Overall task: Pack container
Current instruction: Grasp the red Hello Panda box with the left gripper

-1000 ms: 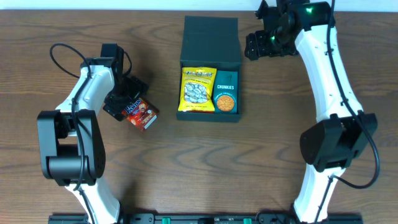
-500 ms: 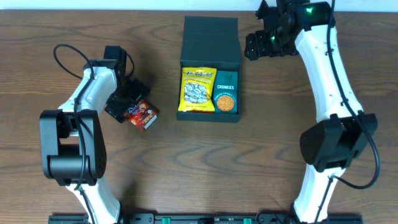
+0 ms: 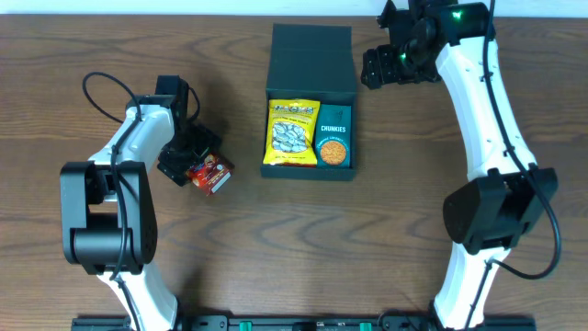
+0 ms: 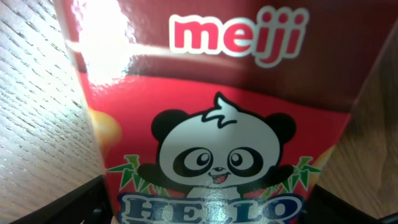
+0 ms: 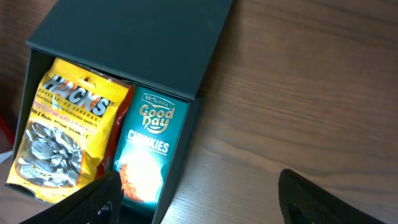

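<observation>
Overhead, the container (image 3: 312, 55) sits on the surface (image 3: 386, 239) with its lid flap laid back. A yellow candy bag (image 3: 292, 133) and a teal Chunkies carton (image 3: 333, 136) fill it side by side. The left claw (image 3: 190, 158) grasps a red snack pack (image 3: 211, 173) well to the container's left. The right claw (image 3: 378, 67) hovers by its far corner.

Left wrist: the glossy pack fills the frame between dark fingers (image 4: 68, 202).

Right wrist: jaws spread wide, holding nothing.

Little room looks left inside, so the pack may snag a wall or slip from the pinch.
</observation>
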